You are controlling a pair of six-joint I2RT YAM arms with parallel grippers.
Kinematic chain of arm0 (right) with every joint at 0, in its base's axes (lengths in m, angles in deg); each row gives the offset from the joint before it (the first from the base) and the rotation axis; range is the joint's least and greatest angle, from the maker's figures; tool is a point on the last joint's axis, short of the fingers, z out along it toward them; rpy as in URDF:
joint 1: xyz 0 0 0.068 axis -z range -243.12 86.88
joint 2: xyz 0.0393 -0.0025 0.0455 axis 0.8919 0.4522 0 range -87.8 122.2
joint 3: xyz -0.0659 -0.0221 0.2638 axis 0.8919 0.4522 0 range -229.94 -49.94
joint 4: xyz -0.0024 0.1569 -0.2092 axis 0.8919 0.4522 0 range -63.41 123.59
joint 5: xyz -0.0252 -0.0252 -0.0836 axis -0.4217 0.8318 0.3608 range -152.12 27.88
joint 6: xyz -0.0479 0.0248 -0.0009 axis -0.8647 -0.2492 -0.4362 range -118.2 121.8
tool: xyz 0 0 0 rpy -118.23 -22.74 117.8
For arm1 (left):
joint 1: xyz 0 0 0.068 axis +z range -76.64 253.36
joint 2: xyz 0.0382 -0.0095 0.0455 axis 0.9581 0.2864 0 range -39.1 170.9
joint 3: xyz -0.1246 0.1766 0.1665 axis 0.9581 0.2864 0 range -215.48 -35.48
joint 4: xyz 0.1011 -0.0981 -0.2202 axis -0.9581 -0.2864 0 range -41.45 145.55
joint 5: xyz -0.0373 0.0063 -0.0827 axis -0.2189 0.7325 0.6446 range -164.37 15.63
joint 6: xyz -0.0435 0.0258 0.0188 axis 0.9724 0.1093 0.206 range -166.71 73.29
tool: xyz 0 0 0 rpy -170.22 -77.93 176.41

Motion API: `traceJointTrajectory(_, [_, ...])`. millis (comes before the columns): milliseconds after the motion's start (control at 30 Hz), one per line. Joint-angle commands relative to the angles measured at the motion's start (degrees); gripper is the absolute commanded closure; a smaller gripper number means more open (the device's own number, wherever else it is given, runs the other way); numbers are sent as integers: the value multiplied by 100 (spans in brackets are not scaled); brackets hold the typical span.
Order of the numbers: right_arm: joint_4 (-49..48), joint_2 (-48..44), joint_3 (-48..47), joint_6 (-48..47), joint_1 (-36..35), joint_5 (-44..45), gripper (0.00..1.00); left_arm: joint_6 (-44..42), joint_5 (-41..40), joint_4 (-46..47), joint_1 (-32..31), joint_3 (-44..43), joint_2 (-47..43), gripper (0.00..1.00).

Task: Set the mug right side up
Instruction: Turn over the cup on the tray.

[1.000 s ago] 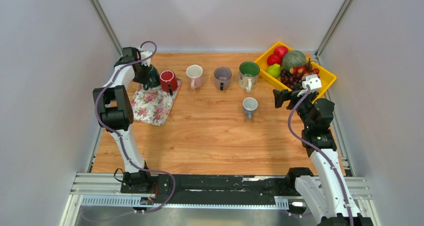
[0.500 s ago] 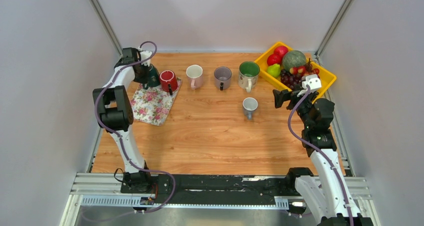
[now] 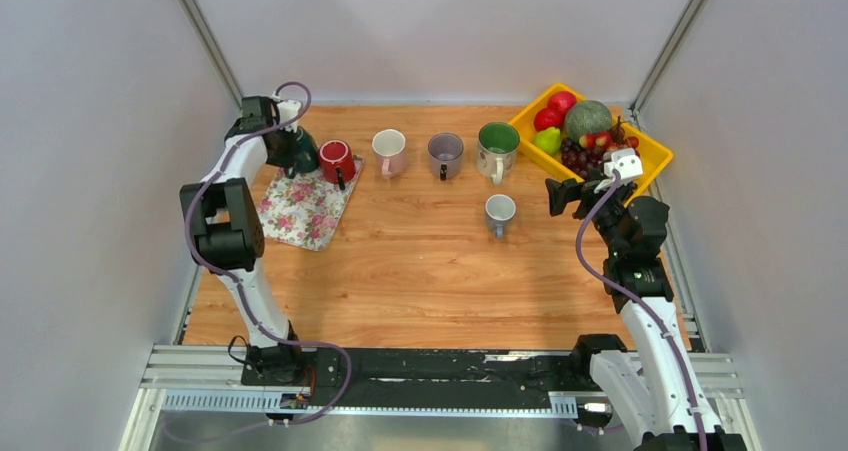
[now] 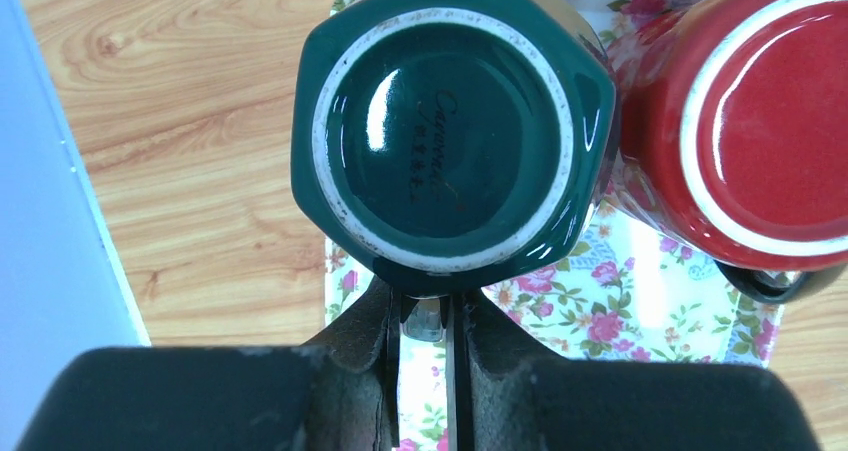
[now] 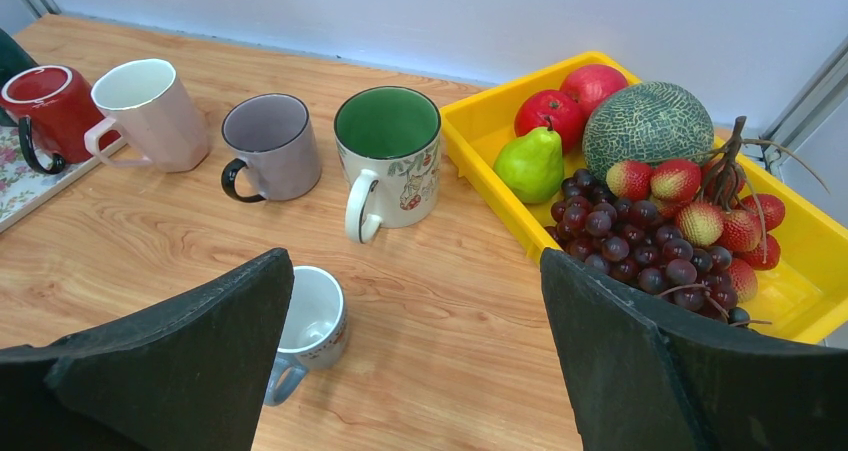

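Your left hand is pinched nearly shut, its fingers clamping a glossy sliver at the edge of the green mug, most likely its handle. That mug is upside down: its ringed base with a printed mark faces the left wrist camera. It is at the far left corner of the worktop, over the floral cloth. You cannot tell from these views whether it rests on the cloth or hangs just above it. The red mug stands upside down just beside it, on the same cloth, with its base up.

Your right hand is spread wide and holds nothing. It hovers over the right side of the worktop, near the small mug, which stands upright below it. Beyond that, a pink mug, a grey mug and a white mug with a green inside stand in a row, all mouths up. The yellow tray of fruit sits to their right.
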Motion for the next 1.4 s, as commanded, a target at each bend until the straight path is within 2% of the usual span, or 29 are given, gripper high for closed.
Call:
traceJointTrajectory(0, [-84, -97, -227, 29, -23, -119, 0, 227, 0, 662, 3, -20, -814, 100])
traceJointTrajectory(433, [-75, -129, -220, 53, -22, -231, 0, 475, -25, 593, 52, 107, -1469, 100])
traceJointTrajectory(600, [-75, -130, -228, 52, -21, -335, 0, 679, 239, 473, 123, 140, -1755, 100])
traceJointTrajectory(933, [31, -38, -373, 42, -27, -1108, 0, 1553, 1741, 329, 127, 247, -2453, 100])
traceJointTrajectory(1133, [136, 148, -645, 77, -29, -2039, 0, 2308, 3024, 724, 37, 522, -2723, 100])
traceJointTrajectory(1200, [151, 262, -772, 112, -21, -2495, 0, 2599, 3574, 1060, -13, 717, -2819, 100])
traceJointTrajectory(1267, [153, 408, -928, 164, -25, -2940, 0, 3016, 3981, 1824, -80, 976, -2937, 100])
traceJointTrajectory(1367, [73, 642, -1174, 432, -30, -3505, 0, 3619, 4308, 2541, -321, 1265, -3120, 100])
